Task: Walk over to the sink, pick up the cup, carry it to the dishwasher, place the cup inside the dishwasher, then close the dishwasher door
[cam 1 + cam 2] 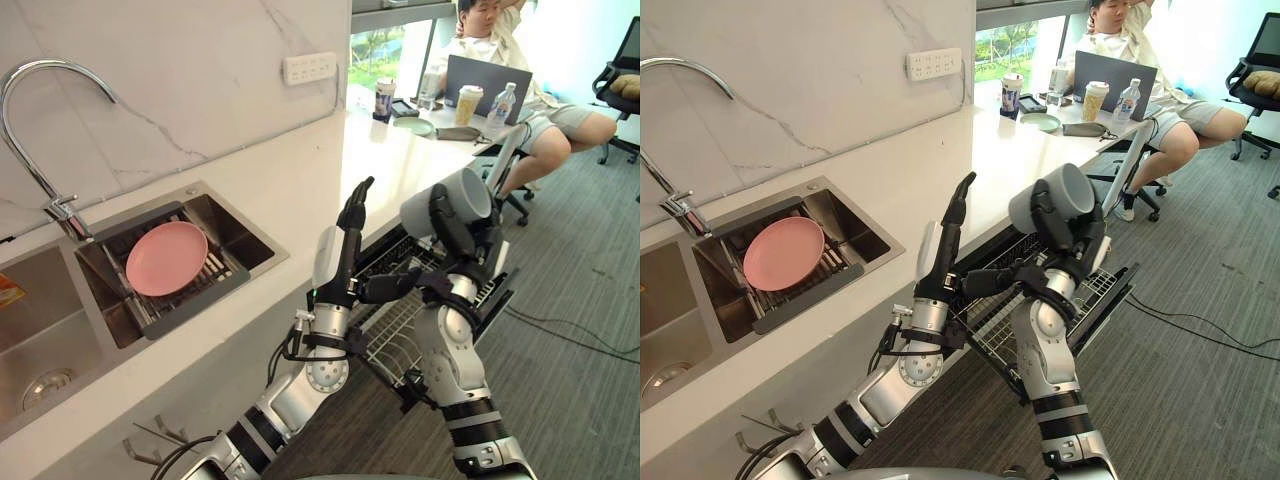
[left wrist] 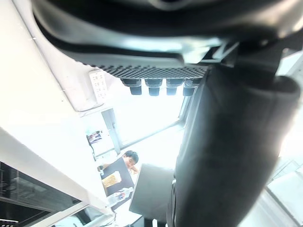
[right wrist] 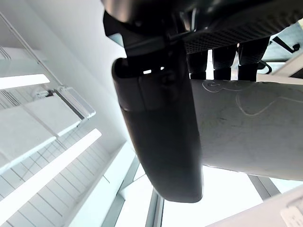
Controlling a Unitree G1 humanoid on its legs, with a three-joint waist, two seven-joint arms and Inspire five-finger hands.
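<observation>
cup point(image 1: 462, 196), grey and tipped sideways, is clasped in the right hand point(image 1: 448, 228), fingers wrapped round its wall so it rides securely. below that hand lies the pulled-out dishwasher rack point(image 1: 395, 335), likely the drop spot. left hand point(image 1: 350, 235) stands beside, fingers straight, holding nothing.

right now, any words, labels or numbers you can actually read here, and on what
No text here can be read.
Print on the can on the counter: too small.
Print on the paper cup: too small.
Label on the bottle: too small.
The grey cup in the right robot hand: faint line marks, no letters.
</observation>
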